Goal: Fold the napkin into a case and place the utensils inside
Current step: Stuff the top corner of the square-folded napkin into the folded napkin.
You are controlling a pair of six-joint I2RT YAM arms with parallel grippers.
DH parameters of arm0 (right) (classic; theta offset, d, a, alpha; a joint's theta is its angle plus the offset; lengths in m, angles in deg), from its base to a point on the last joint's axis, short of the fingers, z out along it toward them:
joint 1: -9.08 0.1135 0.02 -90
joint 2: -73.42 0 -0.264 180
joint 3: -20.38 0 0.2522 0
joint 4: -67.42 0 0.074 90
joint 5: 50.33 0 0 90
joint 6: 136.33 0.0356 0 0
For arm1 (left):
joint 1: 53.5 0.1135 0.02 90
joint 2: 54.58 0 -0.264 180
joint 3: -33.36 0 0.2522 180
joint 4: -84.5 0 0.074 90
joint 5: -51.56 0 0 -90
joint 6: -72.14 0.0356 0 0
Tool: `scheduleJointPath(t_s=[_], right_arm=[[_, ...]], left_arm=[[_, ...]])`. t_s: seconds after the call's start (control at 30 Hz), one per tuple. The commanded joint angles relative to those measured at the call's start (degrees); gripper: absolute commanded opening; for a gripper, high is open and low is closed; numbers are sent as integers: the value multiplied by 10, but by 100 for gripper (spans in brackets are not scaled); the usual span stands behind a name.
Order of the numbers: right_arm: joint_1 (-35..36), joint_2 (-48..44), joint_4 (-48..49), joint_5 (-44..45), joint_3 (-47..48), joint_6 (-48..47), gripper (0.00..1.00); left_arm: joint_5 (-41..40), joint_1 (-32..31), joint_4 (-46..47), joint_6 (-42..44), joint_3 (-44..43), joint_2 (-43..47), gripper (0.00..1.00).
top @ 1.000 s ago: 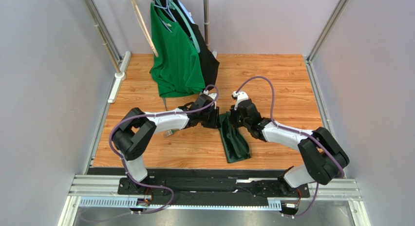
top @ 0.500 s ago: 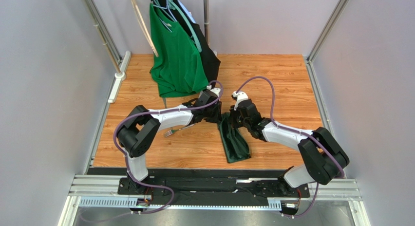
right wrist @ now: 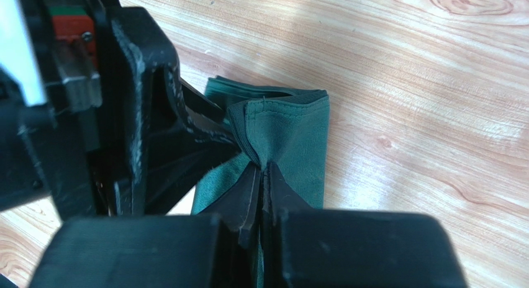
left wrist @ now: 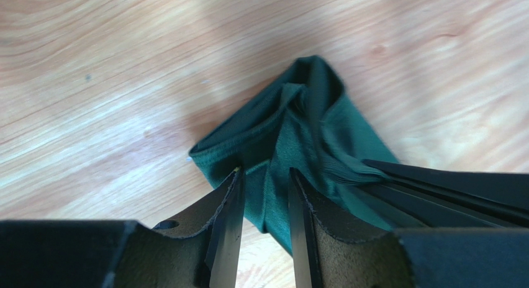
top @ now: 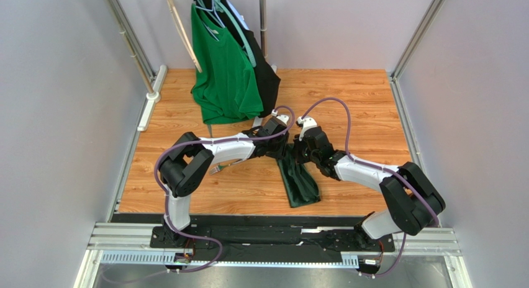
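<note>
While one dark green napkin lies as a narrow folded strip at the frame centre on the tabletop, two end effectors meet at its upper end. The right end effector is closed, pinching a raised fold. The left end effector has only a narrow gap, cloth showing between its fingers. Utensils glint under the left arm; their number cannot be told.

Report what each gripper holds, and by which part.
The right gripper pinches the napkin by a raised fold at its hemmed far end. The left gripper grips nothing visibly: its jaws stand parted over that same end.
</note>
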Motion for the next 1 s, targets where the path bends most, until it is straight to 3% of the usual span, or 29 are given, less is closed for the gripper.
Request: scheduleJointPath(t_s=[0.0, 0.27, 0.5, 0.97], right_arm=[[-3, -8, 19, -2, -7, 8, 0], [-4, -7, 19, -22, -5, 7, 0], [-5, -14, -4, -21, -4, 4, 0], [-4, -26, -31, -49, -5, -22, 0]], left_arm=[[-45, -6, -21, 17, -26, -8, 39], [-46, -11, -35, 21, -45, -32, 37], [-59, -11, -56, 17, -61, -30, 2], [-4, 1, -30, -28, -38, 44, 0]])
